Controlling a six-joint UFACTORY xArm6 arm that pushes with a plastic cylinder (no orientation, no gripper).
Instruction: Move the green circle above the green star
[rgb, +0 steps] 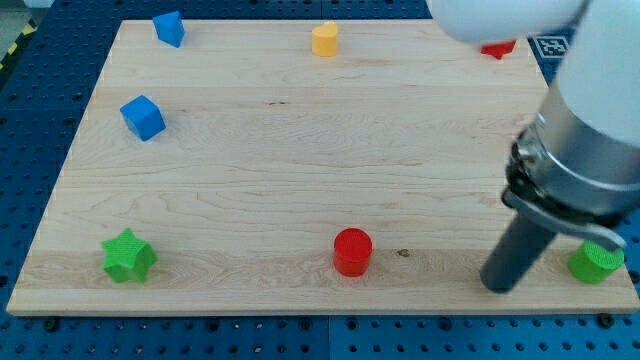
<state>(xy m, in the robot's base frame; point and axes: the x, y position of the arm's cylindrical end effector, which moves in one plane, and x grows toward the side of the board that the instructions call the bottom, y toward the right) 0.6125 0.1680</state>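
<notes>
The green circle (597, 263) sits at the board's bottom right corner, partly hidden behind the arm. The green star (128, 257) lies at the bottom left corner of the wooden board (300, 150). My tip (499, 285) rests on the board just left of the green circle, a short gap away, and far to the right of the star.
A red cylinder (352, 251) stands at bottom centre, between star and tip. A blue cube (142, 117) is at the left, another blue block (169, 28) at top left, a yellow heart (325, 39) at top centre. A red block (497, 47) peeks out under the arm at top right.
</notes>
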